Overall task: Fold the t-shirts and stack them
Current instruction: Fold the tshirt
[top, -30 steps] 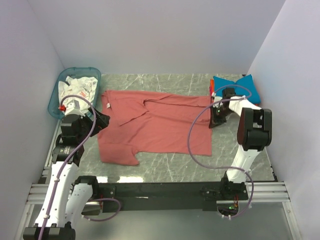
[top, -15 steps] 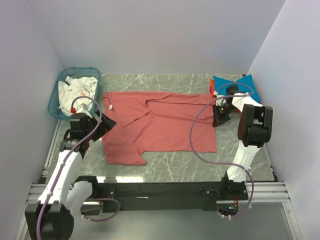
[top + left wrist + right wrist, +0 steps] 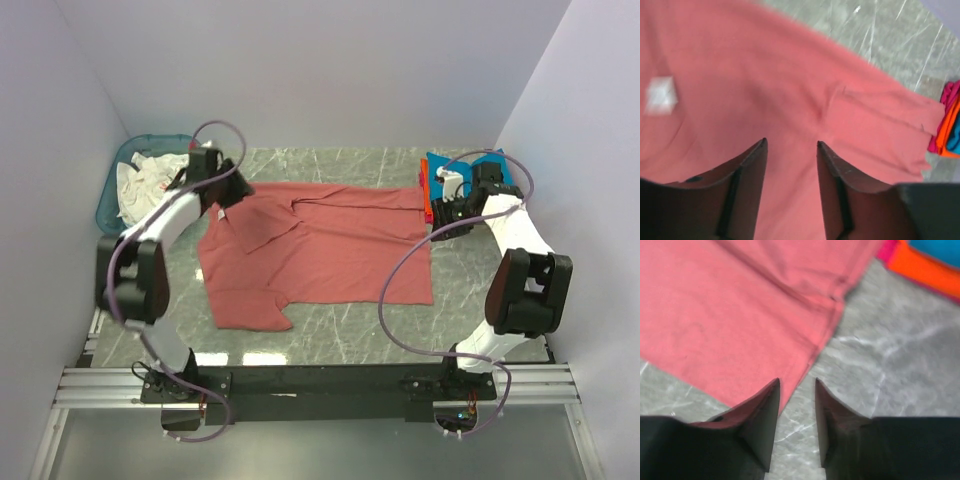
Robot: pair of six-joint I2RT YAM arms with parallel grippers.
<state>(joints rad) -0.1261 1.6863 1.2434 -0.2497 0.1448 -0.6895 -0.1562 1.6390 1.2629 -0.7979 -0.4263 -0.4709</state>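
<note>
Your dusty-red t-shirt (image 3: 320,255) lies lengthwise between the 2 arms. The left gripper (image 3: 791,142) is over its collar end and the right gripper (image 3: 796,381) over its hem edge. Both are half-open and empty.

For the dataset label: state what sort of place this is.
Probably a robot test cell: plain white walls box in a marble-look table, left arm and right arm mounted on a rail.

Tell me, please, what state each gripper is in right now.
Left gripper: open, holding nothing, over the red shirt.
Right gripper: open, holding nothing, over the shirt's edge.
</note>
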